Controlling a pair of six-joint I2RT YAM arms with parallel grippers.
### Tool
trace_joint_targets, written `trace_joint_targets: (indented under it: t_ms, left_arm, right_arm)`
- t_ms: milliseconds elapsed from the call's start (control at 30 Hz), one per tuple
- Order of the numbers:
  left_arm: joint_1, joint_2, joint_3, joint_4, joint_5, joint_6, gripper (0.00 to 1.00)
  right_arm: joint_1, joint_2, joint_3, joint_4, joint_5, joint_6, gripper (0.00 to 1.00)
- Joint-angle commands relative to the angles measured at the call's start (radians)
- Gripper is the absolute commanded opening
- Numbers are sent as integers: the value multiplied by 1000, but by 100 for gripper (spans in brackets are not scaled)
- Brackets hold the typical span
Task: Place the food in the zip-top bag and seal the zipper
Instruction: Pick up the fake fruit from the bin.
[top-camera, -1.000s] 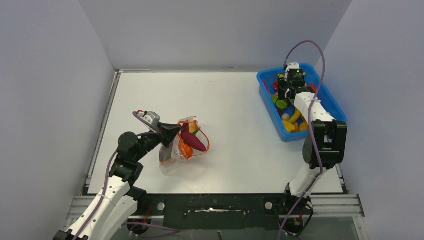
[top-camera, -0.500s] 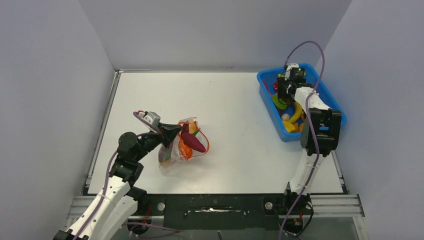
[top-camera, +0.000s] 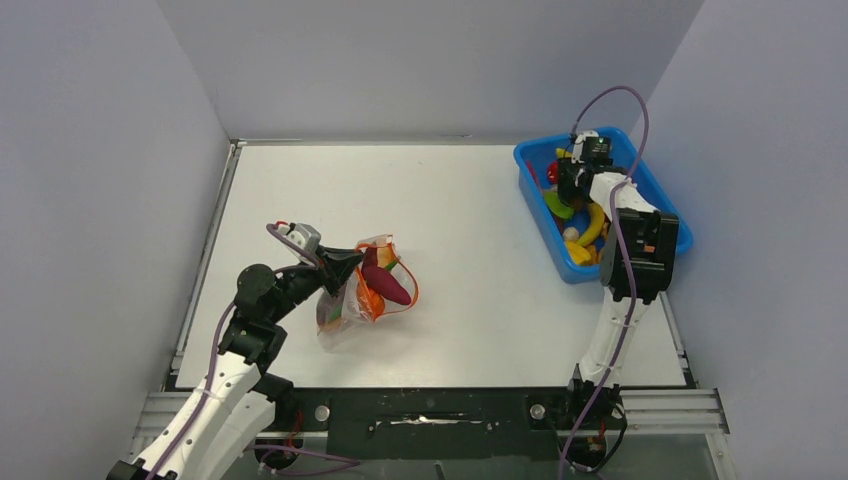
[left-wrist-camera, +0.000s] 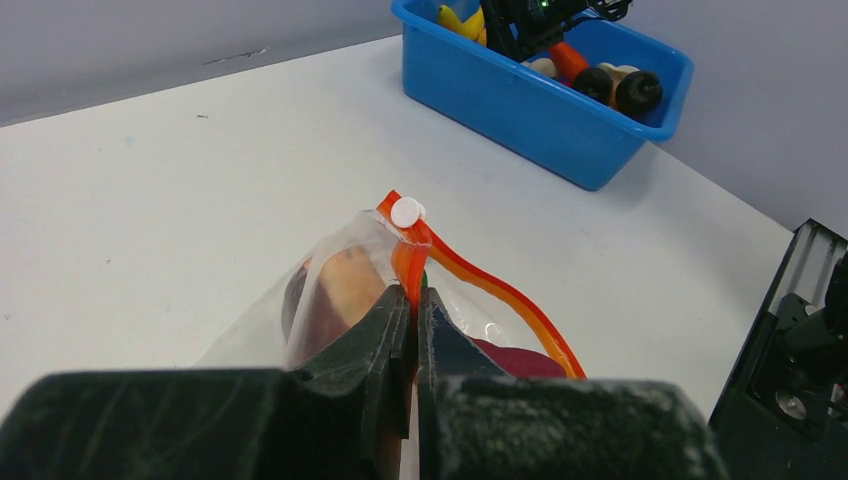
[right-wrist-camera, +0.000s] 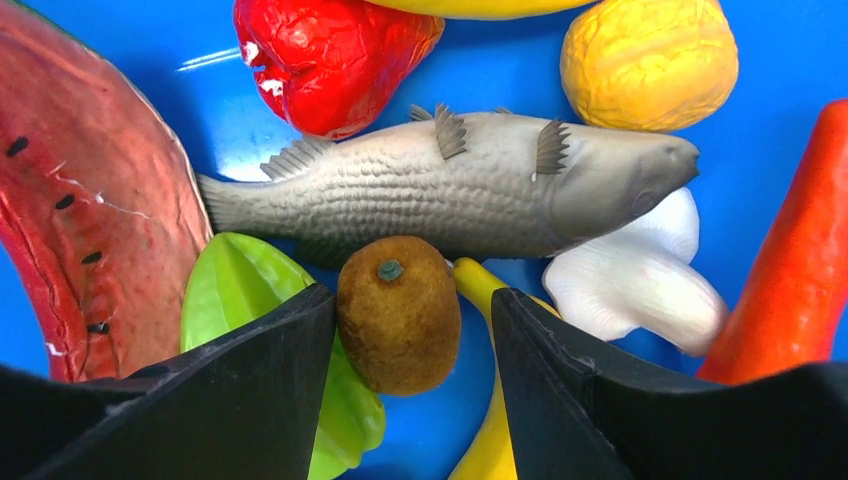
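Observation:
The zip-top bag (top-camera: 350, 300) lies left of centre on the table with food inside, including a dark red-purple piece (top-camera: 387, 284). My left gripper (top-camera: 350, 262) is shut on the red-orange zipper (left-wrist-camera: 480, 285) at the bag's mouth and holds that edge up; its white slider tab (left-wrist-camera: 406, 212) sits just past my fingertips (left-wrist-camera: 398, 305). My right gripper (right-wrist-camera: 412, 297) is open inside the blue tray (top-camera: 528, 190), its jaws on either side of a brown kiwi (right-wrist-camera: 398, 330). The left finger touches the kiwi; the right one stands apart.
The tray holds a grey fish (right-wrist-camera: 450, 190), a red piece (right-wrist-camera: 330, 55), a yellow nut (right-wrist-camera: 650, 55), a white piece (right-wrist-camera: 640, 280), an orange carrot (right-wrist-camera: 800, 260), a watermelon slice (right-wrist-camera: 80, 200), a green starfruit (right-wrist-camera: 235, 300) and a banana (right-wrist-camera: 490, 420). Grey walls enclose the table.
My right arm has lowered its gripper and the wrist has shifted slightly within the tray. The left arm and the bag have not moved.

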Motion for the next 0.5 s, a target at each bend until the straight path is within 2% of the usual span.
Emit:
trace_joint_targets:
  t_ms: [0,467]
  left_arm:
    - [-3,-18,11,36,11,19,0]
    - [-3,-24,10,29,5,23,0]
  right_arm:
    - [-14,18,63,21,-25,-9,57]
    - [-14,-48,2,58,-17,-12,40]
